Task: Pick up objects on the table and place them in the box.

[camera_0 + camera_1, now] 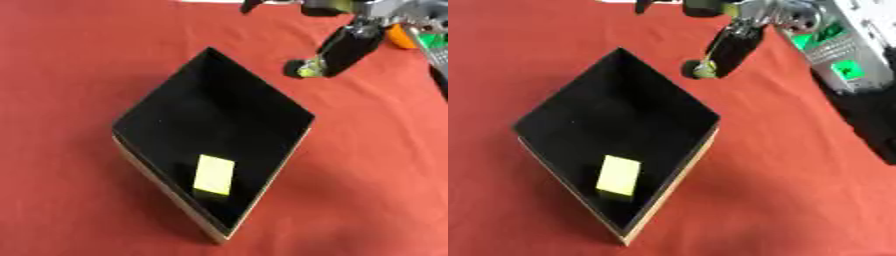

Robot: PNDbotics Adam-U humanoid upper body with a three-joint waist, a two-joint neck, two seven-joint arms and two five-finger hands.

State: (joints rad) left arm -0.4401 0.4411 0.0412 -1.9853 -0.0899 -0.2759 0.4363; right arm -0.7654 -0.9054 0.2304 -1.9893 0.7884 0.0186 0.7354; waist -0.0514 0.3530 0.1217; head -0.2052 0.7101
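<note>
Red cloth (70, 75) everywhere, black box (157, 112) sitting mid-frame with a yellow block (213, 175) already lying inside. Right hand (346, 47), upper right, is open and empty; I'd be reaching for another object next.

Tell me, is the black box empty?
No. The black box is open on top, and one yellow block lies inside, near its front corner.

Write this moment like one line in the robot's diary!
right hand: open and empty past box's far edge | box: yellow block inside | left hand: unseen
</note>
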